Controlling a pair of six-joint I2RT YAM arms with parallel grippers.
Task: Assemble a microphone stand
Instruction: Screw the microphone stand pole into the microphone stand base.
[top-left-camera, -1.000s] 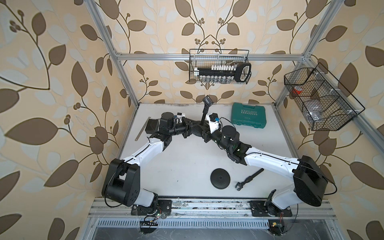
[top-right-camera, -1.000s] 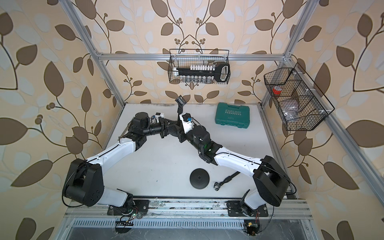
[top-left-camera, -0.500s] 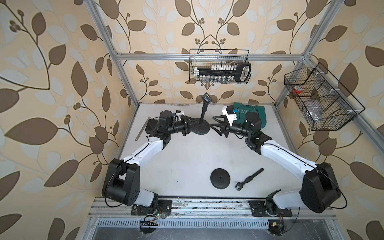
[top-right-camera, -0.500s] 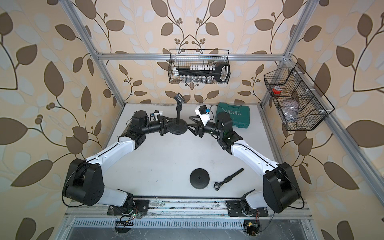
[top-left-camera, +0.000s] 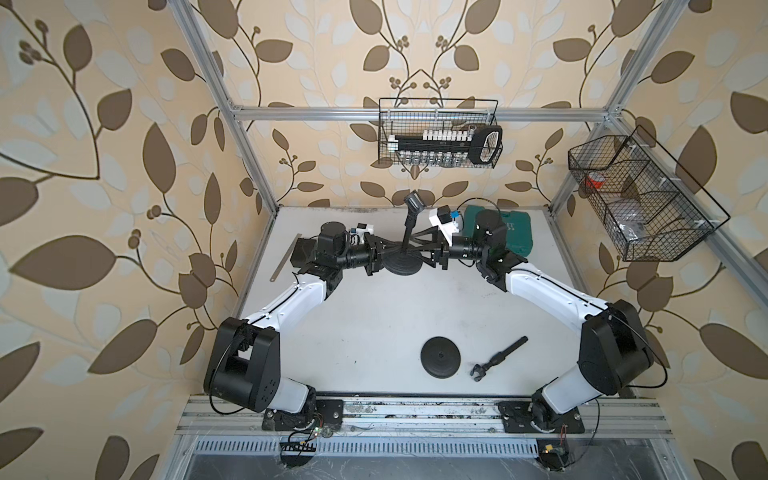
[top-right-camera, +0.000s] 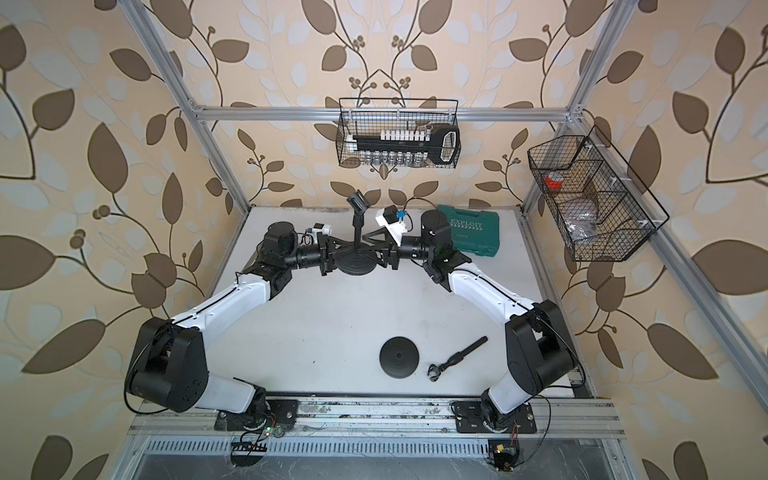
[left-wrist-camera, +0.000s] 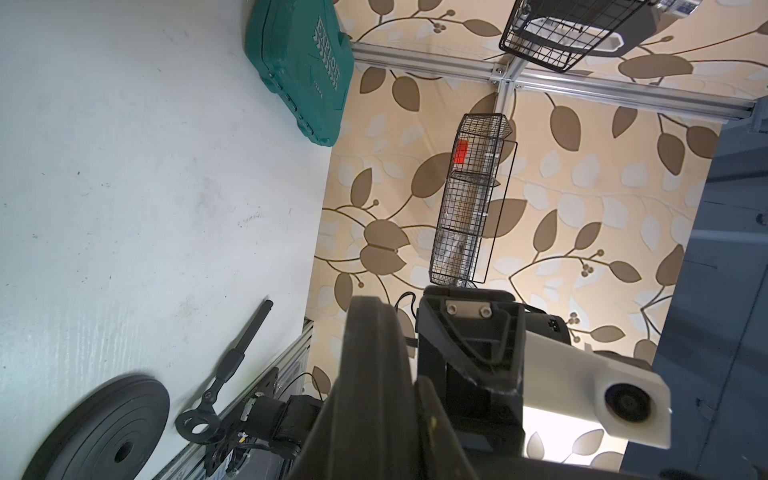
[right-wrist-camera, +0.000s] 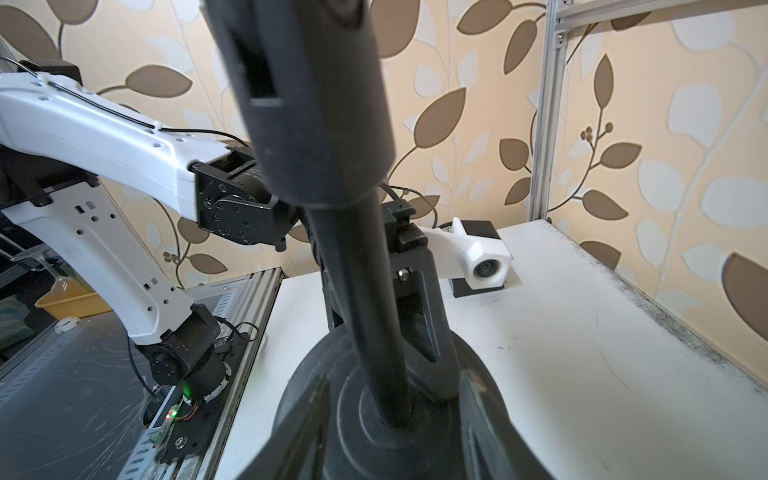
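1. The stiff pole (top-left-camera: 410, 224) stands upright in its heavy-looking disc base (top-left-camera: 405, 268), held in the air over the far-centre of the table (top-left-camera: 374, 324).
2. Your left gripper (top-left-camera: 392, 251) clamps the pole just above the base; your right gripper (top-left-camera: 415, 248) straddles the pole, jaws apart.
3. Grip the pole low; it looks smooth.

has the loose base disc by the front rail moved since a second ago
No. The loose base disc sits in the same spot beside the clip rod, near the front rail.
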